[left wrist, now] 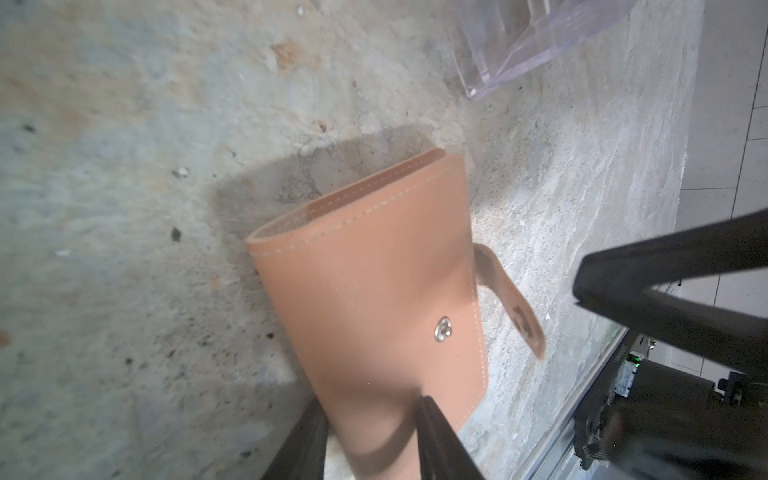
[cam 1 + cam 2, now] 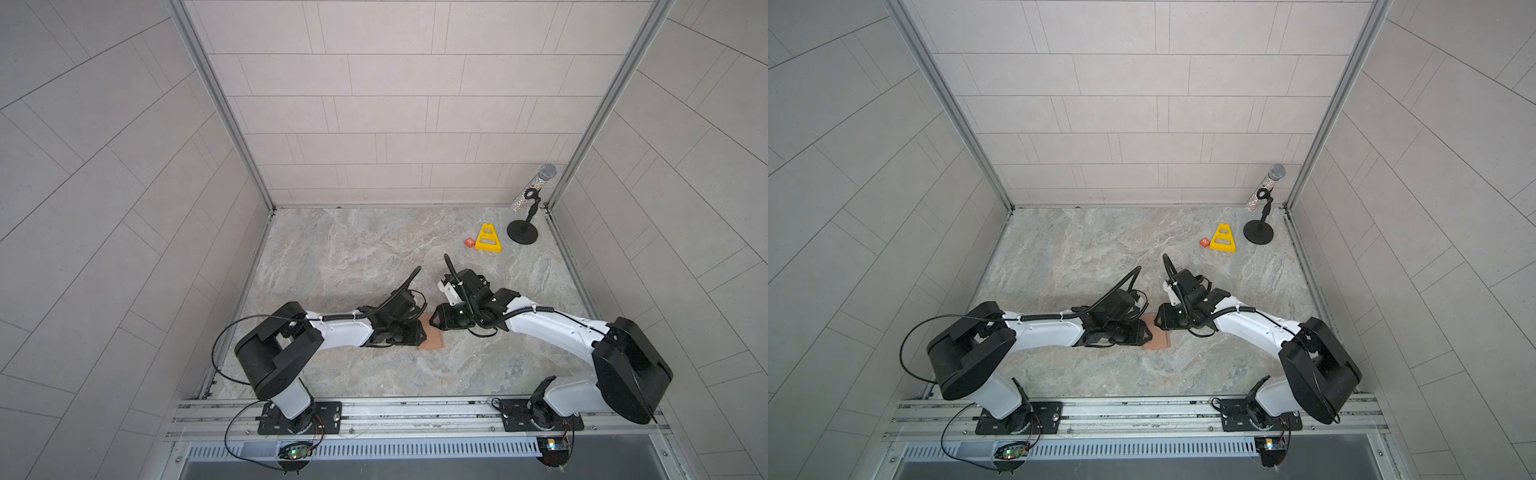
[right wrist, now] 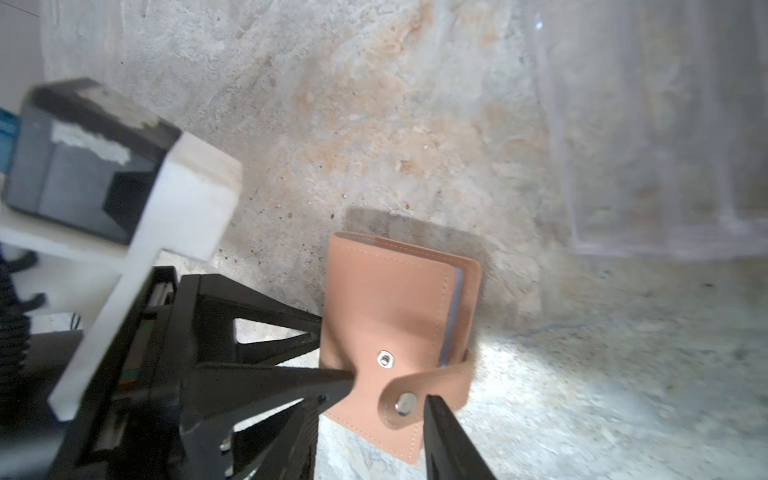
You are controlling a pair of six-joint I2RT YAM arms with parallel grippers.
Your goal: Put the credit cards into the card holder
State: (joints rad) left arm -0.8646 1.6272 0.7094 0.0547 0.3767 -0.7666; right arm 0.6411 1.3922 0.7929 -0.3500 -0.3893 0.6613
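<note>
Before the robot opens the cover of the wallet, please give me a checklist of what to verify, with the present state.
1. Strap off its stud: ok.
2. Left end effector clamped on the wallet edge: ok.
3. Right end effector jaws apart: ok.
4. Its finger clear of the strap: cannot tell, it sits right beside it.
5. Cover open, sleeves reachable: not ok, only their edge shows.
6. Cards located: cannot tell, none in view.
</note>
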